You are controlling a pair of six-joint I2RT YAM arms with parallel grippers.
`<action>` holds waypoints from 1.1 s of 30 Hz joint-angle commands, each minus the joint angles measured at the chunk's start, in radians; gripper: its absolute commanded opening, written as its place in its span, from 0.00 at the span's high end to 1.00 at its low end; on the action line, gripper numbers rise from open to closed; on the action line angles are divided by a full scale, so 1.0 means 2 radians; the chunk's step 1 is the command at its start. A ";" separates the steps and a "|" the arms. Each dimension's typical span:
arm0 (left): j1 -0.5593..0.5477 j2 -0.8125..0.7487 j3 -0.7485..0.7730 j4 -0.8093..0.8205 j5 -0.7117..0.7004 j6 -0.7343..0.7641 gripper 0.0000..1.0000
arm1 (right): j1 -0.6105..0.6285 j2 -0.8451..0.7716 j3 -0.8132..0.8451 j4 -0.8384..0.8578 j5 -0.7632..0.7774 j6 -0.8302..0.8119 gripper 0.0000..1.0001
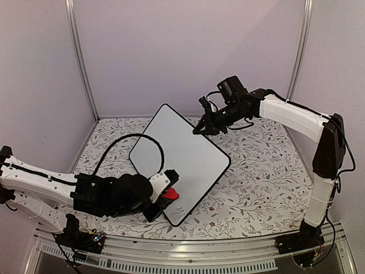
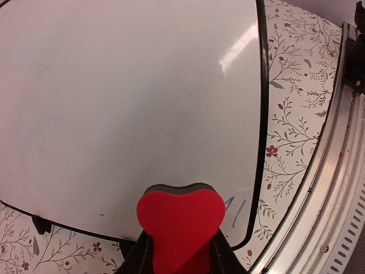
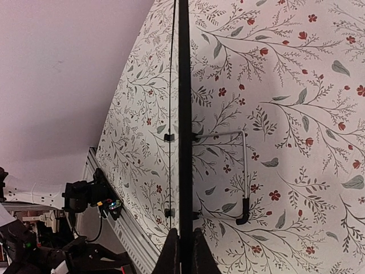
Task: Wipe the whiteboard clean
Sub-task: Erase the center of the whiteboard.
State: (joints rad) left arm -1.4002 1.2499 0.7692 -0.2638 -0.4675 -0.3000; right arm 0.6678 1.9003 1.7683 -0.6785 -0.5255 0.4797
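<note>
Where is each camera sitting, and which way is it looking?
Top camera: high behind the arms, looking down on the flowery table; both arms, the left gripper and right gripper show.
Left wrist camera: looks along its own fingers past the red eraser onto the whiteboard.
Right wrist camera: looks along the whiteboard's black rim, edge-on, pinched between its fingers.
Shared: top and left wrist views both show the eraser by the board's near edge.
</note>
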 commanded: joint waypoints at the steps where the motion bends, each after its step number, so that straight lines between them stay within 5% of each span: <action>1: 0.000 0.027 0.001 0.021 0.037 0.019 1.00 | 0.002 0.012 0.018 0.039 0.017 0.004 1.00; 21: -0.003 0.103 -0.013 0.049 0.057 0.006 1.00 | 0.008 0.024 0.035 0.017 0.011 -0.011 1.00; 33: 0.019 0.077 -0.062 0.056 0.076 -0.023 1.00 | 0.010 0.026 0.034 0.012 0.009 -0.015 1.00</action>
State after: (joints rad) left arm -1.3861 1.4197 0.6754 -0.1398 -0.3267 -0.3077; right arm 0.6792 1.9278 1.8095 -0.6876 -0.5274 0.4622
